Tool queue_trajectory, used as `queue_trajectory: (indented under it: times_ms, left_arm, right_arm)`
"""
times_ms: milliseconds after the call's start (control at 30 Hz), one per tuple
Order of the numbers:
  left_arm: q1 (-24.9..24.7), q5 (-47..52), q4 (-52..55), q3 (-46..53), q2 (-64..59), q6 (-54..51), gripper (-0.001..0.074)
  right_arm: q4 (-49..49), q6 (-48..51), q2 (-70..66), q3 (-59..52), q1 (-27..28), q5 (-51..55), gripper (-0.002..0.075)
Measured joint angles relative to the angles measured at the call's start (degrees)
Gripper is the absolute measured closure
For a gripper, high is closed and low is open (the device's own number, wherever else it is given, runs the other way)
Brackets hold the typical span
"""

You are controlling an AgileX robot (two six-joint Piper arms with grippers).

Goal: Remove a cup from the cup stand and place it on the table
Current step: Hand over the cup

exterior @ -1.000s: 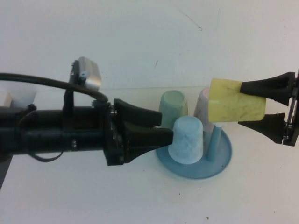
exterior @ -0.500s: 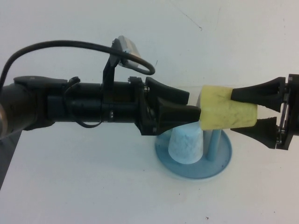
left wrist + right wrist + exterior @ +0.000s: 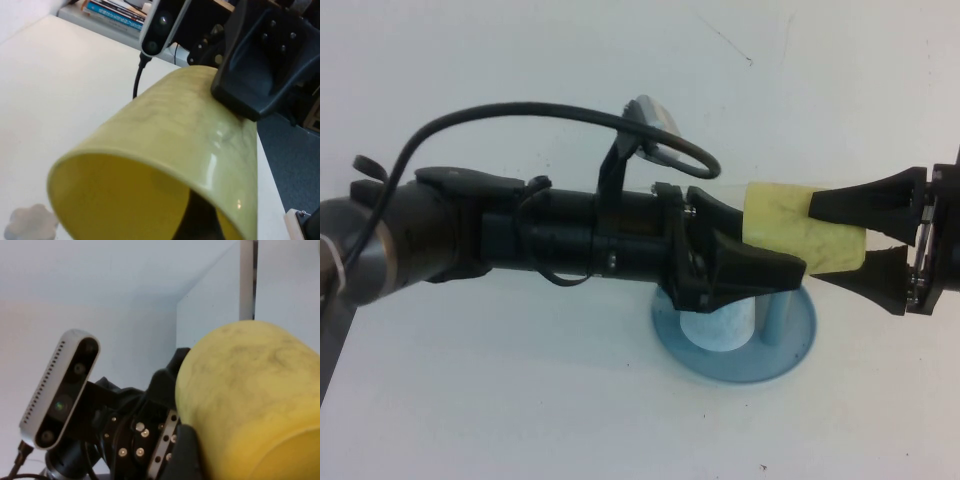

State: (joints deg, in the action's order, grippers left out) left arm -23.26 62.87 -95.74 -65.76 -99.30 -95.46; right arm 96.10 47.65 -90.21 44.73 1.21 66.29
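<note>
Farther from the camera than the arms in the high view, the round blue dish-like cup stand with its upright blue pegs sits on the plain white table, and an upturned light blue plastic cup is on it, half hidden under the left arm. Above the stand, clear of the pegs and held on its side in the air, is the small yellow speckled plastic cup. The right gripper, reaching in from the right edge, pinches it by its closed base end, 1 black finger on each side of the wall. The left gripper comes in from the left with jaws spread wide, 1 of them over the cup's open mouth end; it grasps nothing as far as the pictures show.

This looks like a handover in mid-air. To do it well, the left gripper should probably close squarely on the rim end before the right one lets go, and the cup should then go down mouth or base flat on bare table, well away from the stand.

The cup tapers, has no handle, and is dull yellow with faint dark smudges. The left wrist view shows a smooth glossy inside and an empty hollow; the right wrist view shows its rounded closed base.
</note>
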Motion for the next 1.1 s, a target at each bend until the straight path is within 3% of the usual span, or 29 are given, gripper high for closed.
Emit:
queue_trajectory:
  times_ms: [133,233,433,500,933,1100]
  left_arm:
    - [-1.91,-1.57,0.19,-1.20,-0.30,0.00,0.0270]
    - [-3.49,-4.16,0.55,-3.46,-0.64,0.00,0.0332]
    - [-6.40,-10.44,0.74,-6.39,-1.15,0.96,0.0606]
    - [-7.31,-11.31,0.64,-6.49,-1.15,1.19,0.0667]
    - [-7.42,-11.82,0.42,-6.49,-2.09,1.54,0.0700]
    - [-7.42,-11.82,0.61,-6.49,-2.09,0.94,0.0701]
  right_arm:
    - [0.37,5.09,0.00,0.00,0.00,0.25,0.0144]
    - [1.43,7.50,0.00,0.00,0.00,0.61,0.0144]
    - [4.44,8.66,0.00,0.23,0.52,0.58,0.0143]
    - [5.09,8.91,0.00,0.37,0.52,0.29,0.0141]
    - [4.61,10.16,0.00,0.46,0.52,-2.14,0.0141]
    - [5.54,16.79,0.00,0.46,0.52,-1.03,0.0141]
